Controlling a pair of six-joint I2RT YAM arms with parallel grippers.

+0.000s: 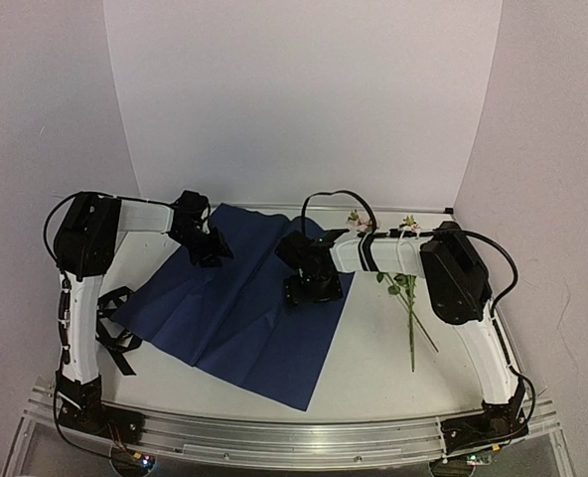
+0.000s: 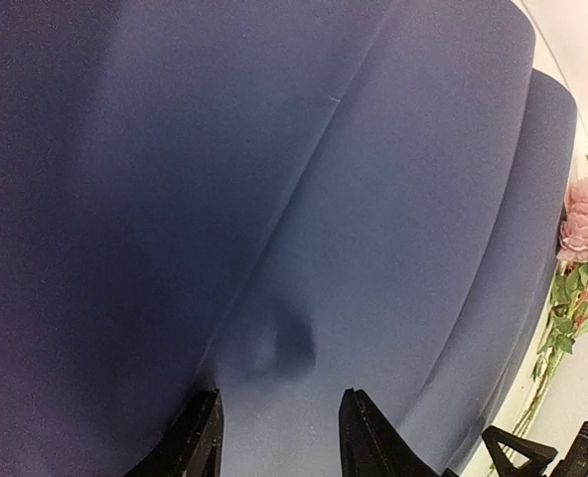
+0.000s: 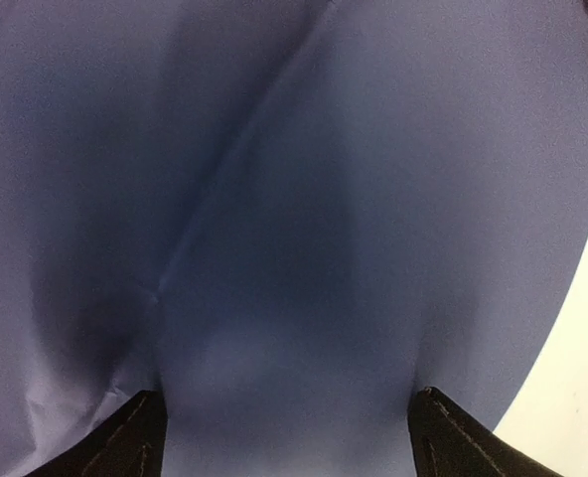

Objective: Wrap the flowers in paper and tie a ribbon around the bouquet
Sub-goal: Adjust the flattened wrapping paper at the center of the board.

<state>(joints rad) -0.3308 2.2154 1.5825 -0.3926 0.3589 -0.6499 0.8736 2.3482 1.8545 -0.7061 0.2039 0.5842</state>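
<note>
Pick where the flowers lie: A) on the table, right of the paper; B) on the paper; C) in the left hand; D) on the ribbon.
A: the flowers lie on the bare table, right of the paper and apart from it.

White table [image 1: 373, 373], perhaps metal rail [image 1: 304, 435]

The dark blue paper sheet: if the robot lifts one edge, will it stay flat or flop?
Probably flops: the paper lies in soft creases, and a small pucker shows just ahead of the left gripper. It looks thin and light, so a push would likely wrinkle or slide it rather than shift it flat.
</note>
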